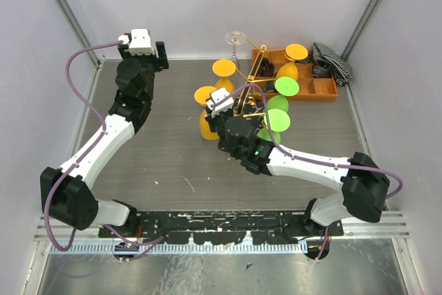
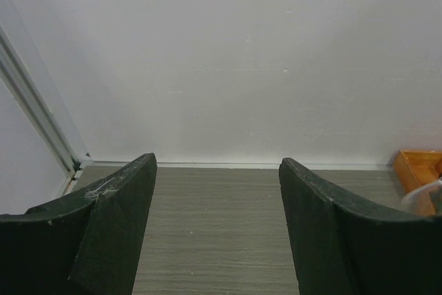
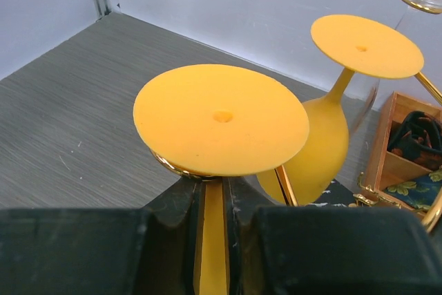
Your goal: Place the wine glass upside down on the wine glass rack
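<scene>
1. The right gripper (image 3: pixel 213 195) is clamped on the stem of an inverted orange wine glass (image 3: pixel 221 119), foot uppermost.
2. Gold wire of the wine glass rack (image 3: pixel 285 186) shows just under that foot.
3. The left gripper (image 2: pixel 217 170) hangs released, facing the back wall (image 2: pixel 228 53).

No text, label, brand name, number or sign can be read in the top, left wrist or right wrist view.
</scene>
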